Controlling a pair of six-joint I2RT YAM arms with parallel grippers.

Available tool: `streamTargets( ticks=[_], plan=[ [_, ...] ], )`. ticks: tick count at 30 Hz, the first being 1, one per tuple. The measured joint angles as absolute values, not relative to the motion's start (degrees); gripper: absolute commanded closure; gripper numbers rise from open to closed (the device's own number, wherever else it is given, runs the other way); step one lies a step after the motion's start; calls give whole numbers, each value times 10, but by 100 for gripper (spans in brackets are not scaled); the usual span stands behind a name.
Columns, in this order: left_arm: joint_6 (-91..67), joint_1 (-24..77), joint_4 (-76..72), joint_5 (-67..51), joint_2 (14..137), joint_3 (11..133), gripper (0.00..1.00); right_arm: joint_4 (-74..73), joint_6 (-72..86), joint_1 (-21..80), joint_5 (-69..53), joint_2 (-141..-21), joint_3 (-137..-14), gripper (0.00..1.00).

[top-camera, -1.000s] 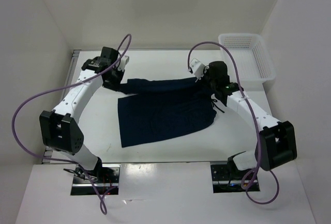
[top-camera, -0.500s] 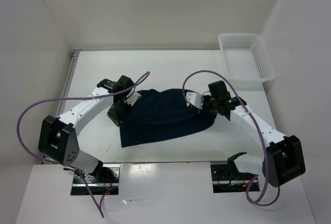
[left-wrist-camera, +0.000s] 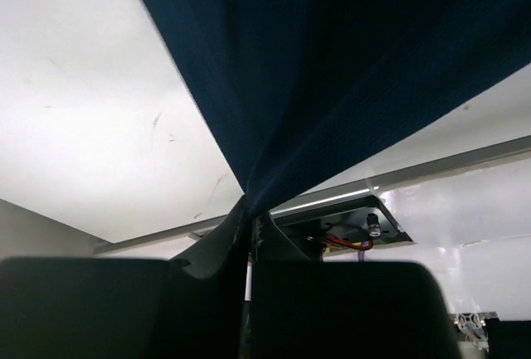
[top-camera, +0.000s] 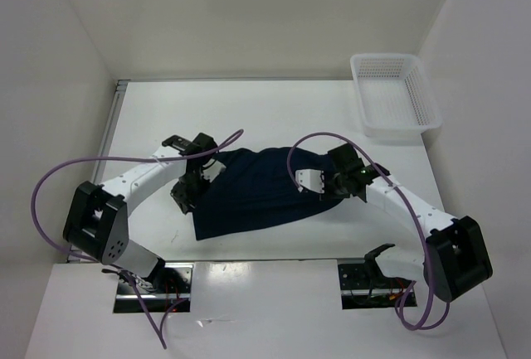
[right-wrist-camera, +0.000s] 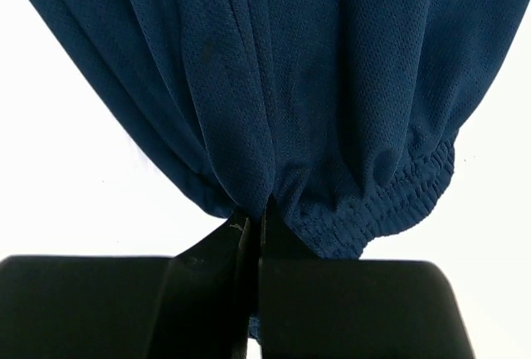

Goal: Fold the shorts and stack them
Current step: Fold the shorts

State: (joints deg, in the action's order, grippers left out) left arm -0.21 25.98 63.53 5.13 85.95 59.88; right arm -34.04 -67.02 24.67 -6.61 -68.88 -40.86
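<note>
Shorts (top-camera: 249, 195) lie at the middle of the table (top-camera: 274, 118), bunched between both arms. Left gripper (top-camera: 189, 185) is pinched on the fabric's left edge. Right gripper (top-camera: 322, 183) is pinched on the gathered elastic waistband at the right. White basket (top-camera: 397, 98) stands well apart at the far right.

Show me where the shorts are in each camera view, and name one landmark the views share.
Top external: shorts in the middle of the picture.
Left wrist: shorts fill the upper right, pinched by the left gripper.
Right wrist: shorts fill the top, waistband pinched by the right gripper.
Shared landmark: the white table under the cloth.
</note>
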Motion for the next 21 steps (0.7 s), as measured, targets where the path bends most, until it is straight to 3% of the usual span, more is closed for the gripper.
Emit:
streamTargets(
  ticks=[6, 9, 10, 12, 14, 21],
  plan=[
    [-2, 245, 655, 57, 856, 661, 100, -341, -678, 246, -64, -689, -417, 100],
    [-2, 256, 663, 51, 847, 665, 94, -341, -681, 246, -65, -689, -417, 89],
    [-2, 262, 665, 49, 845, 661, 91, -341, -681, 246, -65, -689, -417, 82],
    [-1, 273, 664, 50, 844, 640, 80, -341, -682, 246, -65, -689, -417, 51],
    [-2, 281, 667, 51, 848, 610, 70, -343, -685, 246, -63, -688, -417, 34],
    [-2, 284, 695, 43, 852, 580, 64, -402, -683, 246, -91, -653, -453, 33]
  ],
)
